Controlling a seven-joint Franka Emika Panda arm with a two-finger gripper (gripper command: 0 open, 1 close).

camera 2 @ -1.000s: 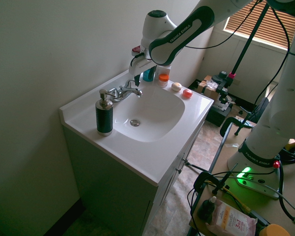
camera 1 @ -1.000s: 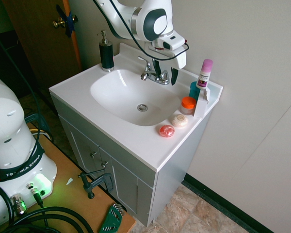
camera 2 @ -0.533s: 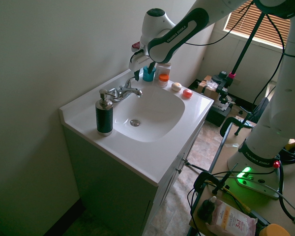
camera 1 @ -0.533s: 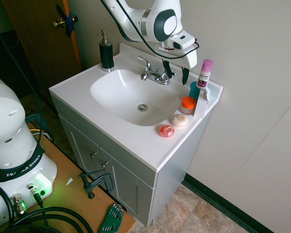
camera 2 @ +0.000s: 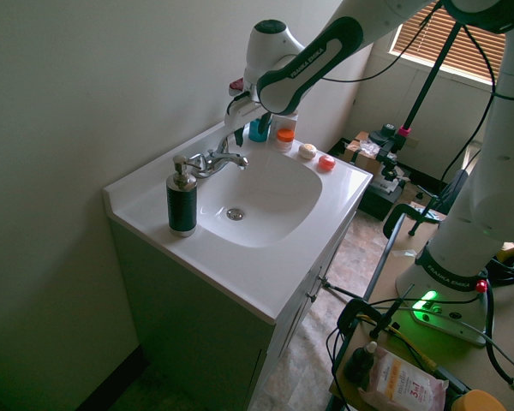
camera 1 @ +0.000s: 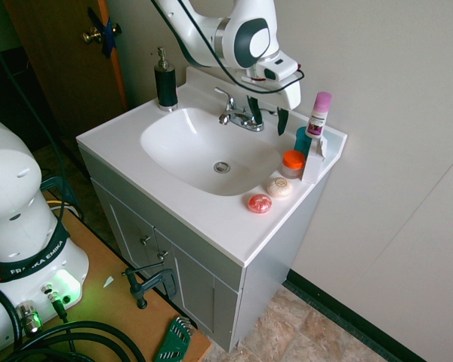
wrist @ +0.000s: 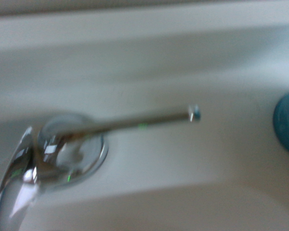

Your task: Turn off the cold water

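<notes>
In the first exterior view, clocked from the drain [camera 1: 222, 167], the cold handle [camera 1: 269, 112] sits at 1 o'clock, off the faucet [camera 1: 236, 117]. The fingers [camera 1: 269, 115] hang there, well parted, with the handle showing between them; whether they touch it I cannot tell. The soap pump [camera 1: 166, 87] stands at 11, the can [camera 1: 318, 116] at 2, the orange-lidded jar [camera 1: 291, 164] at 3.
</notes>
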